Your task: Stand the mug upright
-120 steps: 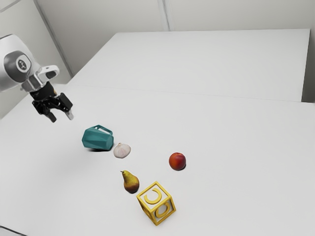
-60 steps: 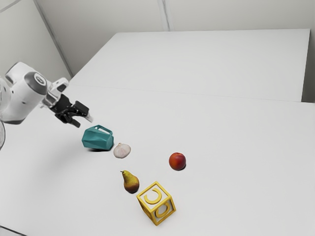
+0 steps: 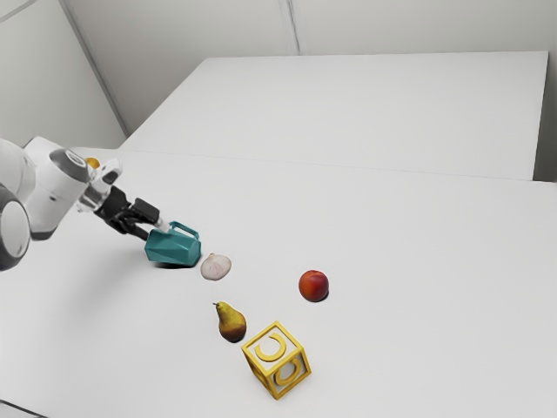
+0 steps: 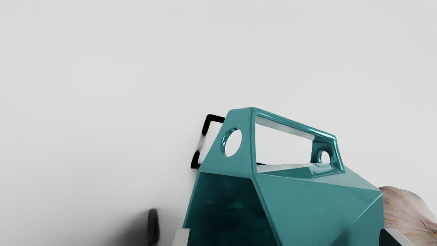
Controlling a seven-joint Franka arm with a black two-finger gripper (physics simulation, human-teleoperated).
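The black gripper (image 3: 152,231) is low over the table, right beside the teal mug (image 3: 173,248), at the mug's end nearer the arm. This mug lies on its side, its handle facing up. In the wrist view the mug (image 4: 317,201) shows its dark open mouth toward the hand. The gripper (image 4: 285,237) is open, its two fingertips wide apart with part of the mug between them in that picture. Whether either finger touches the mug I cannot tell.
A garlic bulb (image 3: 216,266) lies close by the mug's far end. Farther along the white table (image 3: 392,235) are a pear (image 3: 231,322), a red fruit (image 3: 314,286) and a yellow-framed block (image 3: 277,360). An orange object (image 3: 93,163) sits behind the arm.
My gripper has come down and toward the exterior view's right, from above the table to the mug's side. The mug and the other objects have stayed where they were.
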